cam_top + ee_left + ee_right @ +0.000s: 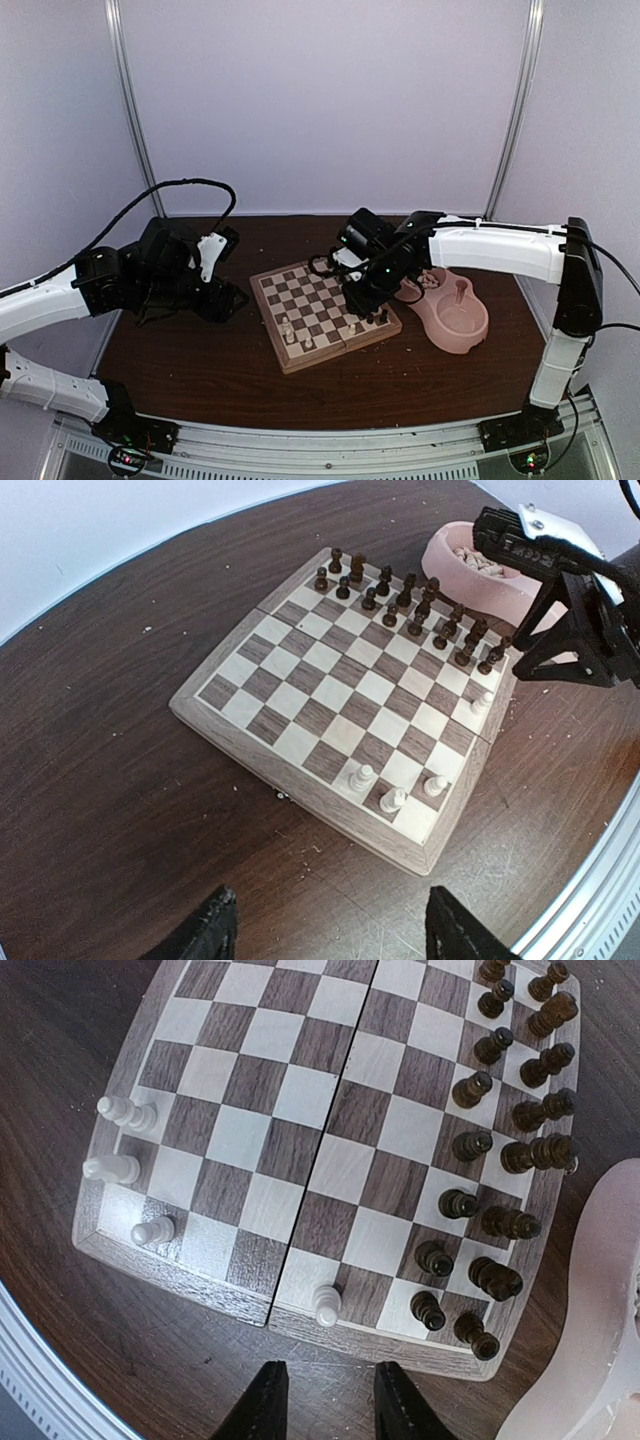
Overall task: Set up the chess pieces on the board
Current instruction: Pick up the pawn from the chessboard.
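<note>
Nearest the right wrist lens, the right gripper [325, 1405] stands slightly parted and empty just above a cream pawn [325, 1305] at the board [240, 1135]'s edge by the fold seam [325, 1130]; lift straight up (no sideways drift) lest it topple. The left wrist view shows the left gripper [330, 935] wide and empty, off the board's corner near three chess pieces [392, 800]. From above, a pink bowl [455, 322] sits off the board's right edge.

The chessboard [330, 695] is lying on the dark desk [110, 770], with dark pieces [415, 605] standing in two rows along its right edge. Three cream-white pieces [393, 800] are standing near the closest corner, and another [482, 702] is by the near edge. The right arm [560, 560] is partly covering the pink bowl [460, 588]. The left gripper [332, 905] is hovering with its fingers spread wide and nothing between them.
</note>
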Robot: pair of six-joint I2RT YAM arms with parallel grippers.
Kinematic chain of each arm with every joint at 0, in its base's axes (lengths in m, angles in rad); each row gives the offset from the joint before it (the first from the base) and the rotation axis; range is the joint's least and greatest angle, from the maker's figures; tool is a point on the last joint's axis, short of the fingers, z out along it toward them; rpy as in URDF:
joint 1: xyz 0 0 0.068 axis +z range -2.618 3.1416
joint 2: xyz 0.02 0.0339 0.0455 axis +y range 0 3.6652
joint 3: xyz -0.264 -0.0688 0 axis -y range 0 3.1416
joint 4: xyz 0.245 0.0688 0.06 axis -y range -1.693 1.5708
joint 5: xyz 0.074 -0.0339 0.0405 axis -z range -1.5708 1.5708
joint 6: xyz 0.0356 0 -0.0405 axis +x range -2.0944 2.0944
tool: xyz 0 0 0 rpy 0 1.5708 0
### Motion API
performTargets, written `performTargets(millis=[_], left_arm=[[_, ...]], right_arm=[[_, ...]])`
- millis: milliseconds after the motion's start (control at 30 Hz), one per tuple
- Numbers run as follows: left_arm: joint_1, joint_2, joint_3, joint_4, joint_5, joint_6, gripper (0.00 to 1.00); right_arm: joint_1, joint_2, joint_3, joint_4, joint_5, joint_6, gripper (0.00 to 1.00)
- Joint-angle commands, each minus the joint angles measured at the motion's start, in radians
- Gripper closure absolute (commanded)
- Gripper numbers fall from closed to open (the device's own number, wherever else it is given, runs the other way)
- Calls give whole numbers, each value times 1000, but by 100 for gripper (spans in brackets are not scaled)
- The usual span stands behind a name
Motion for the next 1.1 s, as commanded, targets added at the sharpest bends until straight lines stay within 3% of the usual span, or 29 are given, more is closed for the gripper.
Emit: performTargets(millis=[0, 267, 1067], left_arm=[[-2, -5, 2, 5, -10, 6, 36], [-2, -4, 6, 5, -5, 2, 36], [-2, 8, -2, 5, -22, -3, 36]], right_arm=[[11, -79, -125, 202, 39, 55, 68], [49, -45, -160, 237, 106, 64, 73], [66, 99, -119, 187, 186, 69, 74]])
